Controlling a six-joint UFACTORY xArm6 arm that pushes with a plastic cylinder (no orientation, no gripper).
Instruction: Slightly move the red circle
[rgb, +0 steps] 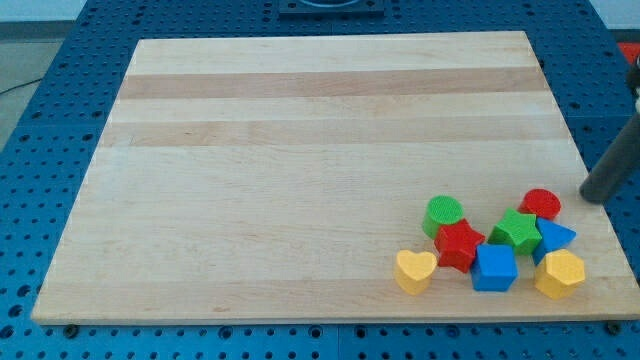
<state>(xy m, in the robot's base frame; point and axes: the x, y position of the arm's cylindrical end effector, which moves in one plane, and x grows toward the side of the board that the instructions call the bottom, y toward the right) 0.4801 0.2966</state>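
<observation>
The counter (300, 150), a pale wooden board, fills most of the view. All blocks are gathered at its bottom-right corner; the arm carries no pincer, so there is no open or closed state to report, only a dark rod entering from the view's right edge.

My tip (590, 195) sits at the counter's right edge, just to the right of and slightly above the red circle (541, 204). A narrow strip of bare board separates them; they are near but not touching. The red circle therefore lies to the view's left of my tip and a little lower. A push along that line would, in my judgement, drive it toward the green star-like block (516, 231) and the blue triangular block (553, 238), both of which sit just below it and appear to touch or nearly touch it. A short stroke is advisable.

The red circle is round, so it has no long axis and no heading.

Remaining blocks, all smaller concerns:
- green circle (443, 214)
- red star (459, 245)
- blue cube (494, 267)
- yellow hexagon (560, 273)
- yellow heart (415, 270)
</observation>
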